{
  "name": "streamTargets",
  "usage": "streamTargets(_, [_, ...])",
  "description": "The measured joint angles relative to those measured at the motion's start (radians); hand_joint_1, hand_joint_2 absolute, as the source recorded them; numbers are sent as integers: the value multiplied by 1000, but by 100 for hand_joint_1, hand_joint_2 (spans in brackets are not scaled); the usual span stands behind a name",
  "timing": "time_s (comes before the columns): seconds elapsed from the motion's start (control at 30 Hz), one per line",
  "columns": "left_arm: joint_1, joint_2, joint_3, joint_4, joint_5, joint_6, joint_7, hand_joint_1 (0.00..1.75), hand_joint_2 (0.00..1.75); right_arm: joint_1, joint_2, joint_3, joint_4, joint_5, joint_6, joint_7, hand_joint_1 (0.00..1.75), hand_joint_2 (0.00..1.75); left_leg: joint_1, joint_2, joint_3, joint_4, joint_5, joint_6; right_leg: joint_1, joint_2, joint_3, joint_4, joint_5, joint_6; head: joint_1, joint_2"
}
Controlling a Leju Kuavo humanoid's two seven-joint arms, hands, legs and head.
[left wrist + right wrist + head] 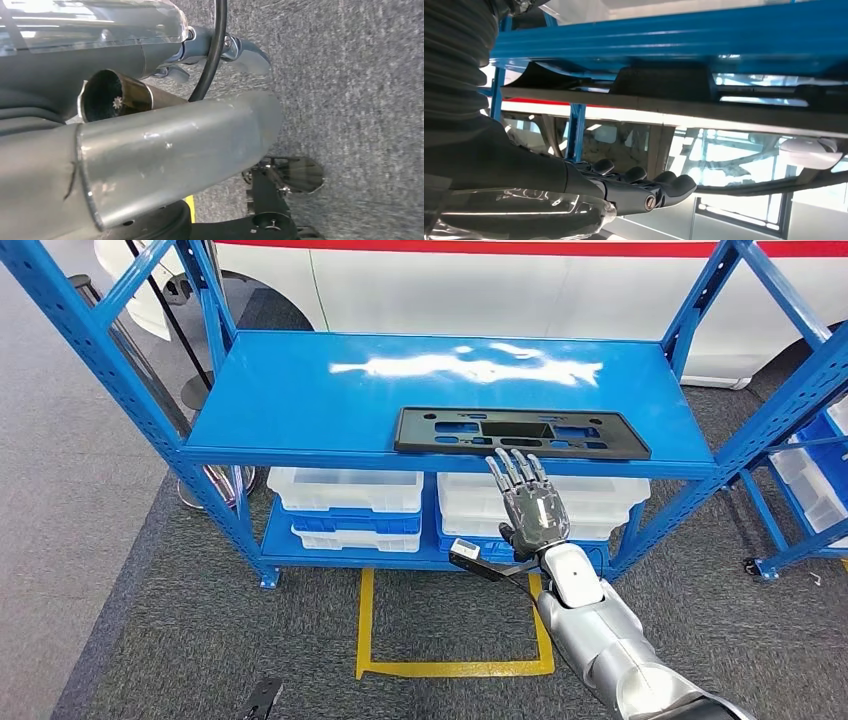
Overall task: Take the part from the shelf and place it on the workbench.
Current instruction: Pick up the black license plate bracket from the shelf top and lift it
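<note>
Reach step: my right hand (530,502) hovers with straight, spread fingers, holding nothing, just before the black slotted plate (520,432) lying flat at the blue shelf's (300,390) front edge. Next, I judge, it must slide over the plate and clasp it.

You get bright, even overhead light in the head view, and a broad white glare streak lies across the blue shelf (300,390) top behind the black part (520,432). Shadows there are soft and short. Straight shelf posts bow slightly toward the picture's edges. In the left wrist view, the near silver arm tube is soft and the grey carpet (360,100) looks smeared. In the right wrist view, the right hand (624,187) is dark against bright windows, with the nearest parts blurred.
</note>
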Motion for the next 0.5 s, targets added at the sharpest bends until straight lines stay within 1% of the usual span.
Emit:
streamTargets(0.03, [-1,0,0,0,0,0,0,0,0,-1,0,-1,1,0,0,0,0,175,-2,0,6,4,-8,-5,2,-1,27,-62,28,-1,0,0])
streamTargets(0.07, [-2,0,0,0,0,0,0,0,0,-3,-1,-2,2,-1,0,0,0,175,-3,-1,8,6,-14,-11,3,-2,46,-101,39,-5,0,0])
streamTargets(0.1, [-3,0,0,1,0,0,0,0,0,-4,-1,-3,4,-2,0,0,0,175,-5,-1,8,6,-17,-17,6,-2,54,-118,34,-9,-1,0])
streamTargets(0.13, [-4,0,0,1,0,0,0,0,0,-4,-1,-4,5,-2,0,0,0,175,-6,0,8,5,-19,-23,10,-1,56,-122,28,-14,-1,0])
streamTargets(0.2, [-4,0,0,1,-1,-1,1,0,0,-5,-2,-5,7,-3,0,0,0,175,-5,1,10,6,-26,-33,7,2,62,-129,23,-26,-2,0])
streamTargets(0.23, [-4,0,0,1,-2,-1,1,0,0,-7,-2,-6,8,-3,0,-1,0,175,-4,1,5,22,-36,-38,5,3,68,-133,21,-32,-2,0])
streamTargets(0.27, [-5,0,-1,2,-3,-1,1,0,0,-10,-2,-6,9,-3,0,-2,0,175,-2,1,-11,57,-53,-42,2,4,75,-137,19,-38,-3,0])
streamTargets(0.3, [-5,1,-1,2,-3,-1,0,0,0,-11,-1,-6,10,-3,0,-3,0,175,-1,1,-39,109,-74,-44,3,3,81,-139,16,-44,-4,0])
streamTargets(0.33, [-6,1,-1,2,-3,-2,0,0,0,-12,0,-6,11,-3,0,-4,0,175,-1,1,-76,173,-96,-46,4,3,85,-139,11,-48,-4,0])
streamTargets(0.37, [-5,1,-1,2,-3,-2,0,0,0,-10,1,-6,13,-3,0,-6,0,175,0,1,-114,230,-109,-47,5,3,90,-139,7,-51,-4,0])
streamTargets(0.4, [-3,1,-1,2,-3,-3,0,0,0,-7,1,-6,13,-3,0,-9,0,175,0,1,-141,265,-107,-47,7,4,95,-138,2,-52,-4,0])
streamTargets(0.43, [-1,1,-1,2,-4,-3,1,0,0,-5,2,-6,14,-2,0,-12,0,175,0,1,-153,265,-86,-46,8,5,101,-137,-4,-51,-4,0])
streamTargets(0.47, [0,1,-1,2,-5,-4,1,0,0,-3,3,-6,14,-2,0,-16,0,175,0,1,-146,227,-47,-43,8,6,109,-135,-11,-50,-4,0])
streamTargets(0.5, [0,1,-1,2,-7,-4,0,0,0,-3,4,-6,13,-2,0,-20,0,175,-1,1,-126,164,-2,-38,9,6,118,-134,-18,-48,-4,0])
